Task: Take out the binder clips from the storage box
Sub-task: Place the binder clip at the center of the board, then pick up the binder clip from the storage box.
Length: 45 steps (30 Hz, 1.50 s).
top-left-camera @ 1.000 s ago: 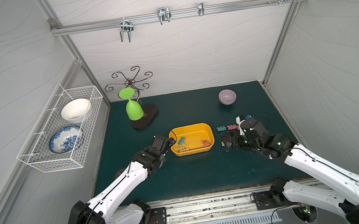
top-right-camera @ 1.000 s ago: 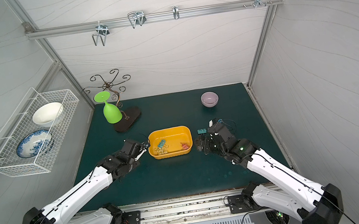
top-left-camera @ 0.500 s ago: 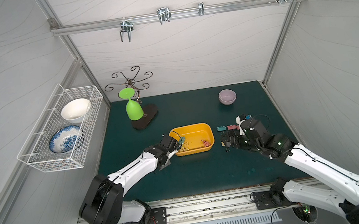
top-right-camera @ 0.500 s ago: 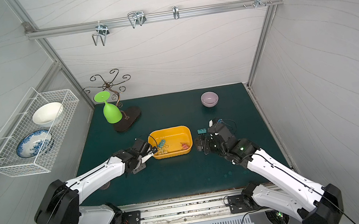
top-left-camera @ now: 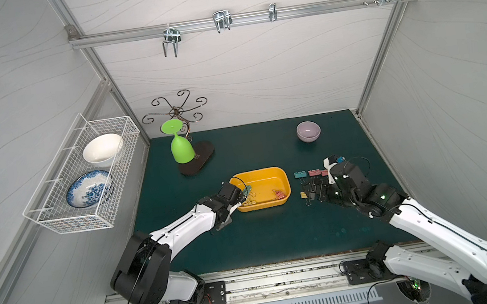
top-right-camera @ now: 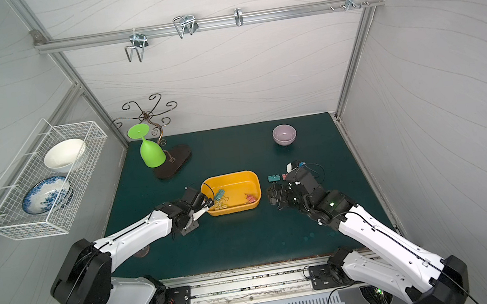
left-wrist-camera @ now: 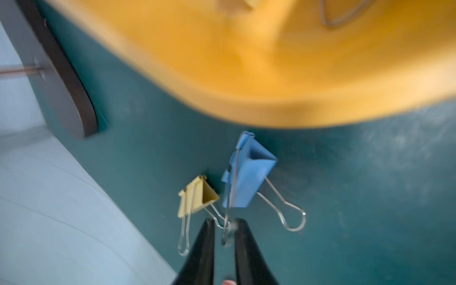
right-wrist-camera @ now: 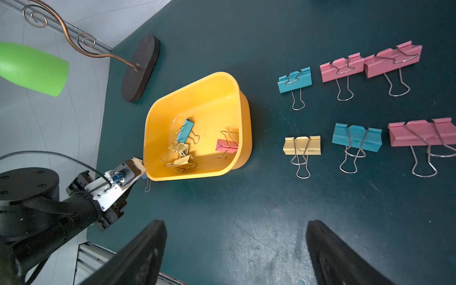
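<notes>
- Left of the shallow yellow-orange plastic storage box (right-wrist-camera: pixel 209 98), the wire loop of a blue binder clip (left-wrist-camera: pixel 246 172) is flanked by the narrowly parted jaws of the left gripper (left-wrist-camera: pixel 223 223).
- Several pastel clips (right-wrist-camera: pixel 185 133) are contained in the box.
- Six further clips (right-wrist-camera: pixel 356 139) are laid rightward, by the right gripper (right-wrist-camera: pixel 235 222), jaws spread wide.

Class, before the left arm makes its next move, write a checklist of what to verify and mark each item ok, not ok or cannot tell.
1. Left claw jaws parted: ok.
2. Blue clip free of the claw: cannot tell; its wire handle lies between the jaws.
3. Blue clip outside the storage box, on the mat: ok.
4. Storage box emptied: not ok; four clips lie inside.
5. Right claw open, empty: ok.
</notes>
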Each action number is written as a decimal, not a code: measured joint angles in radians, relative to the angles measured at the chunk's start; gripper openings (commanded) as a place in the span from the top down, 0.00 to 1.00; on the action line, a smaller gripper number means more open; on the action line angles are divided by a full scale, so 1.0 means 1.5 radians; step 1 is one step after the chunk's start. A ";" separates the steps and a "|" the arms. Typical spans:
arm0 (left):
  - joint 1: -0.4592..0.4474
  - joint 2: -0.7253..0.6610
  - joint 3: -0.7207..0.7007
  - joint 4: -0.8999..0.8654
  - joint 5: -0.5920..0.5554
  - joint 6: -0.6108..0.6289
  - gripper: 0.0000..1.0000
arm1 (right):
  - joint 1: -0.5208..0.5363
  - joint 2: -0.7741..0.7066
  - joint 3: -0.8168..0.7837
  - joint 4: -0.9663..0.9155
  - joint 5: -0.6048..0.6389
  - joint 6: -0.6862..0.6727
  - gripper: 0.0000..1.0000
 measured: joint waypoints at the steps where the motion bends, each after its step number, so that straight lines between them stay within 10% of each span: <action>1: 0.000 -0.011 0.001 -0.006 0.004 -0.003 0.66 | 0.000 0.004 0.000 0.000 -0.002 0.000 0.08; 12: -0.031 -0.223 0.026 -0.088 0.103 -0.091 0.56 | 0.000 0.136 0.051 0.008 -0.085 -0.033 0.20; 19: -0.031 -0.365 0.029 0.028 0.257 -0.294 0.27 | 0.037 0.292 0.150 0.003 -0.111 -0.054 0.34; 31: -0.030 -0.239 0.022 0.087 0.358 -0.591 0.25 | 0.053 0.499 0.306 -0.082 -0.074 -0.129 0.54; 45: -0.025 -0.236 0.008 0.073 0.320 -0.571 0.23 | 0.058 0.602 0.387 -0.121 -0.066 -0.435 0.57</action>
